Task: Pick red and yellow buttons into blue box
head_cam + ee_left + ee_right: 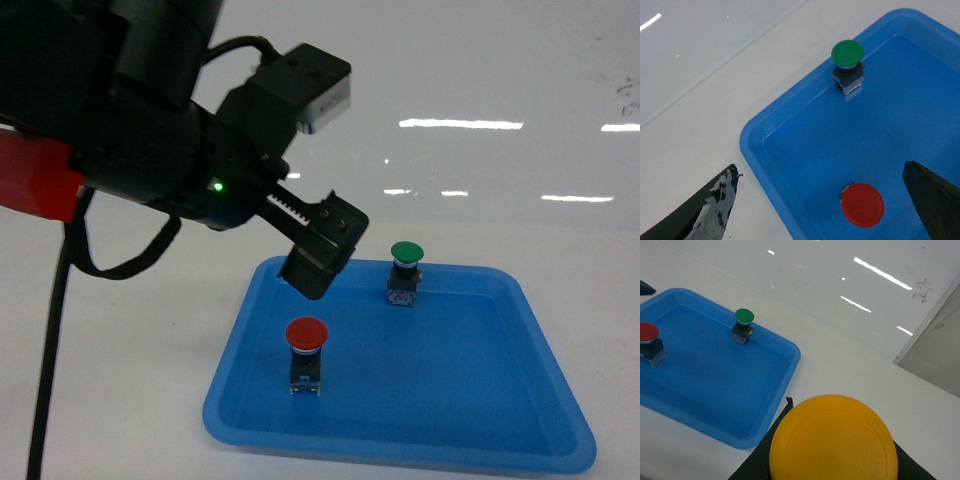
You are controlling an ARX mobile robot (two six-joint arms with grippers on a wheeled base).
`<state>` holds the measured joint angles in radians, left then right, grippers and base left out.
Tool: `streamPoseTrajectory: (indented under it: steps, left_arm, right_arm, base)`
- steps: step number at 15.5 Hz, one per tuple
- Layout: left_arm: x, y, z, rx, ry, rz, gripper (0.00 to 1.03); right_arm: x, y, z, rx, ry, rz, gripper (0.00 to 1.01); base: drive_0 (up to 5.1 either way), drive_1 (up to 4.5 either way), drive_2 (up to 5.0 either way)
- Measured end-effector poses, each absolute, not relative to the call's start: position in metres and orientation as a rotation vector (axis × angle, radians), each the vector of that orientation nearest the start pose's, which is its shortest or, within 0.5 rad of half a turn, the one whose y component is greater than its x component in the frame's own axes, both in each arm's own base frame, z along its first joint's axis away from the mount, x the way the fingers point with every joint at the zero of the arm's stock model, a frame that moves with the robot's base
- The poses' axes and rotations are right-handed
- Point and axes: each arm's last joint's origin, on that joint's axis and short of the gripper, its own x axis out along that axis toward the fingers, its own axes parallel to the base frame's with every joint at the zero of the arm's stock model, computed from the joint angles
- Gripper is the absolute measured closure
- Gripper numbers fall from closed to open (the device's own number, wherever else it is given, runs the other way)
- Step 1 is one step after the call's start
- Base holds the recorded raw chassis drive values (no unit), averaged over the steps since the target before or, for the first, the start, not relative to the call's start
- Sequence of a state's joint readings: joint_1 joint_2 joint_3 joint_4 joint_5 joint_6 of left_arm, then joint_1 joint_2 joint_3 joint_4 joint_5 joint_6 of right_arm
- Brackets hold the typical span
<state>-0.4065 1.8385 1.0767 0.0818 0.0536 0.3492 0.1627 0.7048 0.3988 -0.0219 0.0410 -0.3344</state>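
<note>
Now, step in hand: left pincer [822,200] hangs wide above the shallow blue tray [500,440], lining up on the red button [862,205].
How to do it well: centre over the cap, drop straight, close on the body.
Red button: upright, at 5 o'clock between the jaws.
Right pincer: partly in sight around the yellow button [834,439] it apparently carries.
Blue box: not visible.

No legible text, labels, brands, numbers or signs in any view.

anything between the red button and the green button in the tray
Nothing: only bare tray floor separates the red button from the green button, clear in the head and left wrist views.
</note>
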Motion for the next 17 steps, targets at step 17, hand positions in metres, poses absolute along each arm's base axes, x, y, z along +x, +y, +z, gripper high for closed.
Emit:
streamPoseTrajectory:
  steps: [17]
  left_arm:
    - [0.368, -0.169, 0.109, 0.462, 0.713, -0.529, 0.05]
  right_arm:
    - [0.160, 0.025, 0.227, -0.364, 0.303, 0.174, 0.73]
  base:
    - [0.0, 0.00, 0.0]
